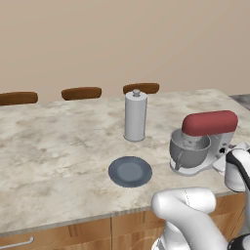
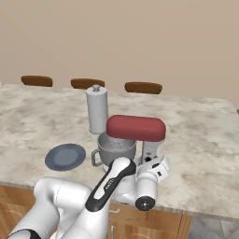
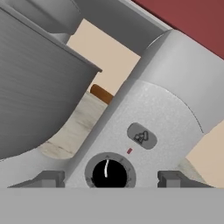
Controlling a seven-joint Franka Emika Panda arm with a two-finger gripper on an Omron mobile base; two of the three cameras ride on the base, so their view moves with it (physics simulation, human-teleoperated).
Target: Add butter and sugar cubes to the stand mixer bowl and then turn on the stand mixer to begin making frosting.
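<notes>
A marble-patterned kitchen counter (image 1: 58,146) fills the middle of the left base view, with a beige wall behind it and three brown chair backs (image 1: 81,93) showing along its far edge. Near the centre stands a tall grey cylinder canister (image 1: 135,116) with a small knob on top. In front of it, lower centre, lies a flat blue-grey round plate (image 1: 130,171) with nothing on it.

At the right of the frame sits the stand mixer (image 1: 209,141), silver-grey with a dark red head lowered over the stand mixer bowl (image 1: 190,152), a deep grey metal bowl with a side handle. What lies inside the bowl cannot be made out.

In the right base view the mixer is at the centre, and the white arm reaches up from the lower left to the mixer's column.

In the hand view the gripper (image 3: 108,179) sits at the bottom centre. Its two dark fingertips (image 3: 48,178) stand apart on either side of a round black dial (image 3: 109,173) with a white pointer on the mixer's column, not touching it. The bowl's grey wall fills the upper left.
</notes>
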